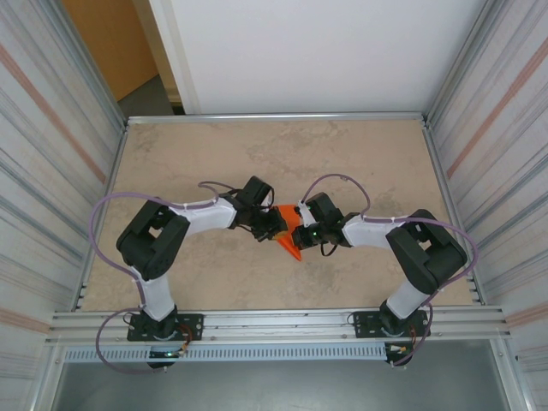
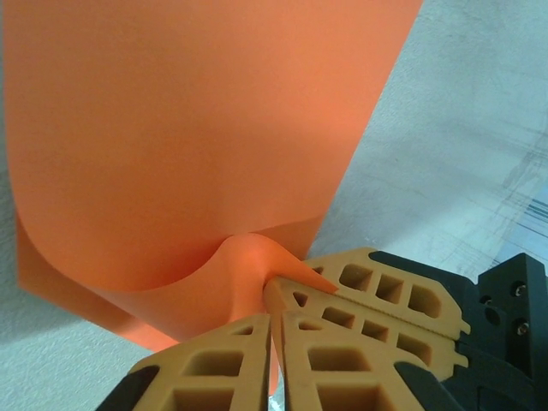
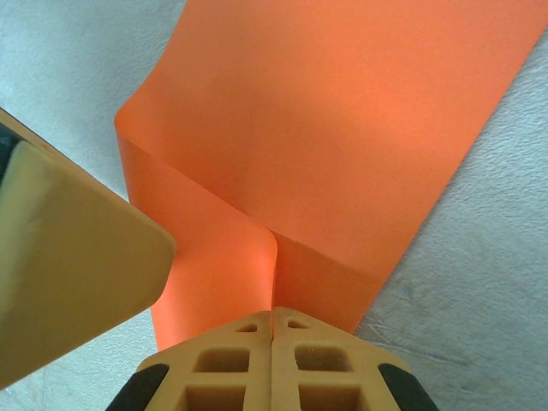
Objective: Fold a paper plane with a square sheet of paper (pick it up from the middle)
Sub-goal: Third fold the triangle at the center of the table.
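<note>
The orange sheet of paper [image 1: 289,247] lies on the middle of the table, folded into a pointed, layered shape between my two grippers. My left gripper [image 1: 277,226] comes from the left and is slightly open around a bulging fold of the paper [image 2: 188,128]; its tips [image 2: 276,318] straddle the layers. From the right, my right gripper [image 1: 300,232] is shut on a vertical crease [image 3: 272,315] of the paper [image 3: 342,128]. The right gripper's fingers [image 2: 385,295] sit close beside the left ones. A left finger [image 3: 68,274] shows at the left.
The beige table [image 1: 342,154] has a metal rail [image 1: 274,321] along its near edge, where both arm bases are bolted. Corrugated walls [image 1: 51,145] close in the left and right sides. A white panel [image 1: 325,51] stands at the back.
</note>
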